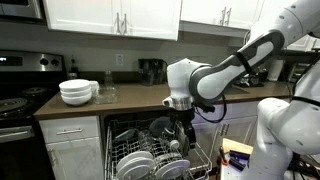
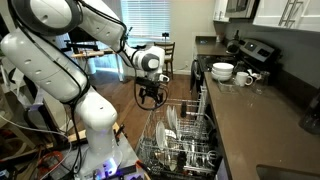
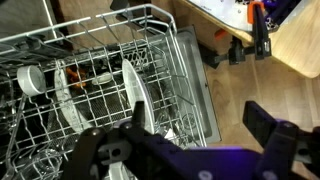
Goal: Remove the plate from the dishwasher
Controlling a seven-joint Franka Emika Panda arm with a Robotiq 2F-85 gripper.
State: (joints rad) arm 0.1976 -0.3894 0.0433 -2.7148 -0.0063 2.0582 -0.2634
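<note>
The dishwasher (image 1: 128,128) is open with its lower wire rack (image 2: 185,150) pulled out over the dropped door. Several white plates (image 1: 135,161) stand upright between the prongs, and they also show in an exterior view (image 2: 170,122). In the wrist view one plate (image 3: 66,96) stands at the left of the rack (image 3: 170,45) and another (image 3: 134,86) nearer the middle. My gripper (image 1: 179,124) hangs open and empty above the rack's edge, apart from the plates. It also shows in an exterior view (image 2: 150,96) and in the wrist view (image 3: 199,114).
Stacked white bowls (image 1: 78,92) sit on the brown counter (image 2: 260,120) above the dishwasher. A steel-and-black stove (image 1: 15,105) stands beside the cabinets. Wooden floor (image 3: 270,70) lies next to the door. A cup (image 3: 30,78) lies in the rack.
</note>
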